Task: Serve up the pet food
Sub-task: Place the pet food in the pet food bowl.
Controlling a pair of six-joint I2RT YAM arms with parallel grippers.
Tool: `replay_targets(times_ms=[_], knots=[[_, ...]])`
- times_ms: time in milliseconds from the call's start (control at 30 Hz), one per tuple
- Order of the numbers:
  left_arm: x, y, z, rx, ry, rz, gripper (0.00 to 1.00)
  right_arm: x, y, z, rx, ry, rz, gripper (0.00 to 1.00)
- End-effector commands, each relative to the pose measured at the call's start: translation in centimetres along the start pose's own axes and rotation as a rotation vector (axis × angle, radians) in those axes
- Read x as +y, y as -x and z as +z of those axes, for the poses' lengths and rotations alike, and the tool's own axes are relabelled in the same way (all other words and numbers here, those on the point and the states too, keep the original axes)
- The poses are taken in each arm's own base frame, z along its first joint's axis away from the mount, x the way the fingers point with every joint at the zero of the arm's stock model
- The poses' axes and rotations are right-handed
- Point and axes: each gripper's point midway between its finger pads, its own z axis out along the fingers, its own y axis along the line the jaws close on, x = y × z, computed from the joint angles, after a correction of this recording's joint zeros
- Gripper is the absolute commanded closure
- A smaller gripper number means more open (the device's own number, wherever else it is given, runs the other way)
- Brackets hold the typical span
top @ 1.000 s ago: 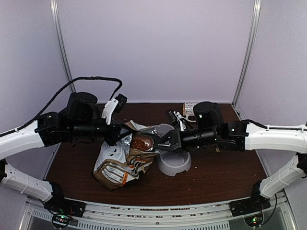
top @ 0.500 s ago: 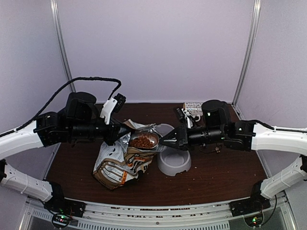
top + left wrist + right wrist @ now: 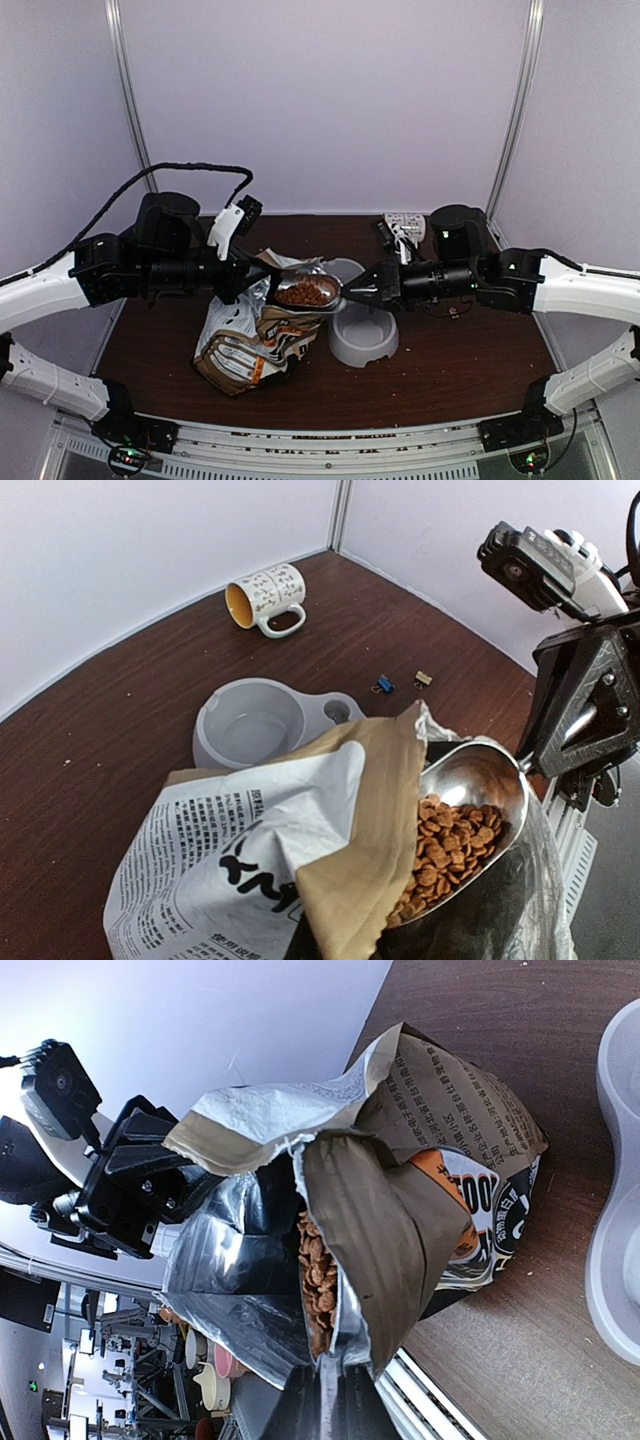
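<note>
Pet food [image 3: 303, 293] in scoop [image 3: 480, 780]; right tool [image 3: 350, 293] clamps scoop, left tool [image 3: 263, 276] bag [image 3: 245, 345]

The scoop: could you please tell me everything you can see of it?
The scoop is shiny metal with a deep rounded bowl, roughly half full of brown kibble. It is held about level in the open mouth of the bag, whose tan flap hides its near side. The right hand is shut on its handle end, and its tip points toward the left arm.
</note>
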Motion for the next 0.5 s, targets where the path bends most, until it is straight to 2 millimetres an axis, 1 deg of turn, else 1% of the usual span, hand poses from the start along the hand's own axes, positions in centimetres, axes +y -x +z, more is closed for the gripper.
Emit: replay_targets(times_ms=[0,200,367,433,467], knots=[[-0.21,5.98,-2.75,-0.217,0.009,0.003,1.0,1.93,2.36,-2.24,-0.089,0.03,-0.031,1.0],[-0.32,5.75,-2.66,-0.212,0.005,0.042,1.0,2.3,2.73,-3.1,-0.109,0.039,-0.031,1.0],[-0.65,5.88,-2.7,-0.218,-0.012,0.06,1.0,2.02,2.26,-2.54,-0.08,0.045,-0.031,1.0],[-0.46,5.95,-2.66,-0.217,0.0,0.057,1.0,2.38,1.92,-2.26,-0.06,0.075,-0.028,1.0],[0.03,5.99,-2.67,-0.215,0.028,0.041,1.0,2.54,1.81,-2.23,-0.053,0.087,-0.027,1.0]])
